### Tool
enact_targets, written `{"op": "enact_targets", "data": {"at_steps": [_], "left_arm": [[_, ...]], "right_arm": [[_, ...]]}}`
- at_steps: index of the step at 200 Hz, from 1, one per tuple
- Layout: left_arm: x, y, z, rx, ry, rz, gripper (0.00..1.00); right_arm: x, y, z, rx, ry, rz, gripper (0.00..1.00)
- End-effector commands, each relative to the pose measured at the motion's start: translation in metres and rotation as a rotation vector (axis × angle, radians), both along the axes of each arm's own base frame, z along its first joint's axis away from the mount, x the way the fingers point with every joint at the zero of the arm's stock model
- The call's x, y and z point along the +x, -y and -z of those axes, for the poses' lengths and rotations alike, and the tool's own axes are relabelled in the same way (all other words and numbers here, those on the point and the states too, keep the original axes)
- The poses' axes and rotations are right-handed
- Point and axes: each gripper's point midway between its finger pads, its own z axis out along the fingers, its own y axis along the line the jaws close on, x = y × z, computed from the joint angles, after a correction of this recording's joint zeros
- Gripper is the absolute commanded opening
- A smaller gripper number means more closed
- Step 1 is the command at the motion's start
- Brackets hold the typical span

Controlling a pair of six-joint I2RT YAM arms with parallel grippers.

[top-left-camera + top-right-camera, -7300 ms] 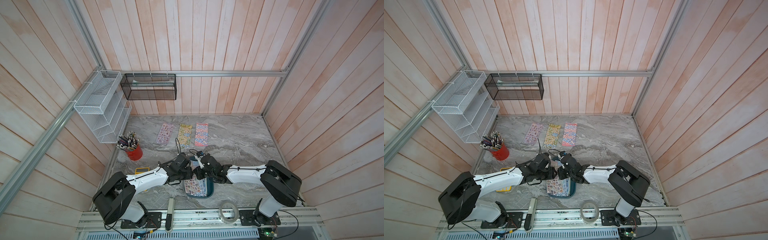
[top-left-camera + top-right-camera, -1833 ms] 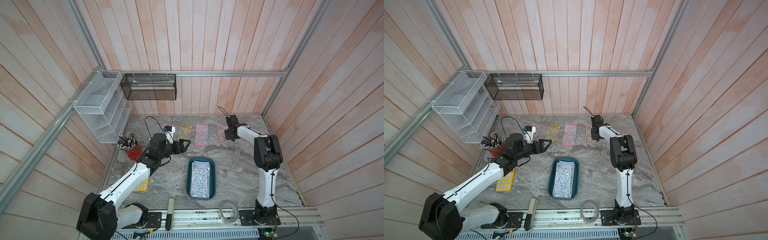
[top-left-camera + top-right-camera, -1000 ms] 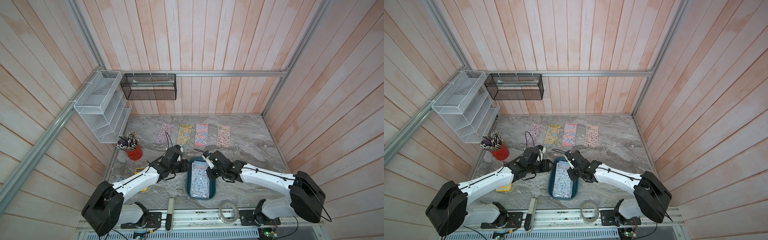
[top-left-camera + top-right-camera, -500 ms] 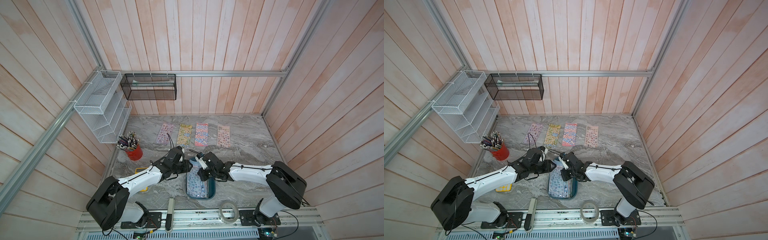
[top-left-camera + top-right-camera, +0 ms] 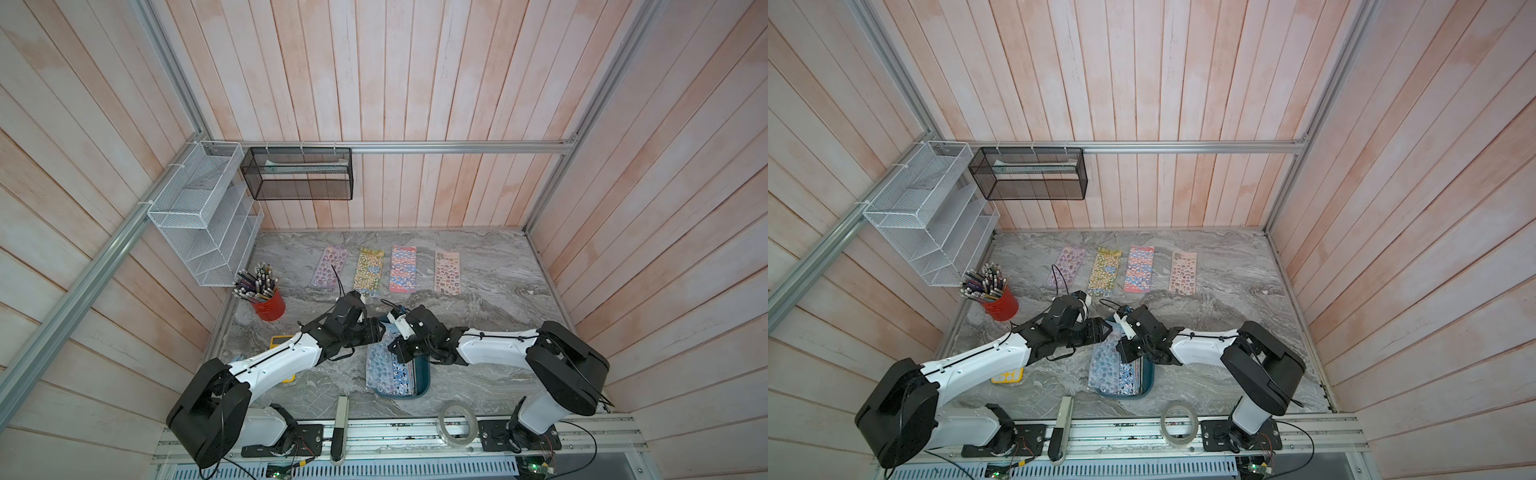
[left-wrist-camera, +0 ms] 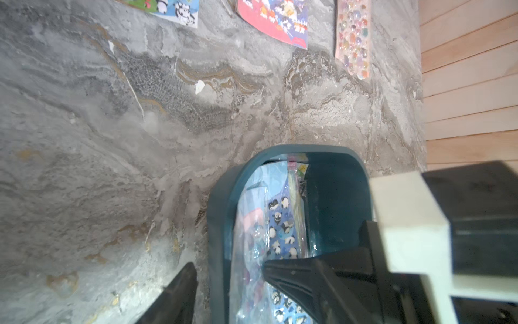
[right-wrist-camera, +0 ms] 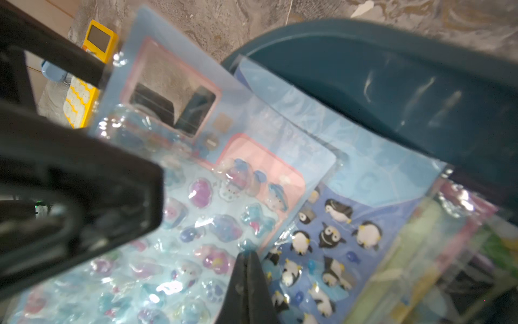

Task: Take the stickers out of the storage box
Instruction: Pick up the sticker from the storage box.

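Stickers (image 7: 336,232): stack sits in storage box (image 5: 420,380), near-centre of table (image 5: 478,299) front. My R gripper (image 7: 248,254) is pinched shut on edge of pale-blue top sheet (image 5: 380,365), tipping it over box rim, prob. to peel one off w/o dragging rest. My L gripper (image 6: 228,266): jaws apart, straddling box wall, likely bracing it. Count: 4 laid-out sheets (image 5: 402,274) in far row; ≥3 in box, total n/k.

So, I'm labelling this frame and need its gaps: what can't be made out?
Count of stickers in the box: in both top views the right gripper covers its far end, sheets overlap.
Whether the right gripper, shut at the edge of a sheet, pinches it: right wrist view too blurred.
What the basket holds: too small behind mesh, top views.
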Motion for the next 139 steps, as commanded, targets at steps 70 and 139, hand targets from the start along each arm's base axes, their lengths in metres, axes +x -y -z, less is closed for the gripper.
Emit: {"op": "enact_targets", "data": {"at_steps": [70,139], "left_arm": [[0.006,0.004,-0.011,-0.01,0.024,-0.007,0.0],[0.023,-0.024,-0.049,-0.102,0.08,-0.087,0.0]], "right_arm": [[-0.013,0.015,0.019,-0.061,-0.053,0.009,0.0],[-0.01,0.029,0.022,-0.121,-0.032,0.034,0.12]]}}
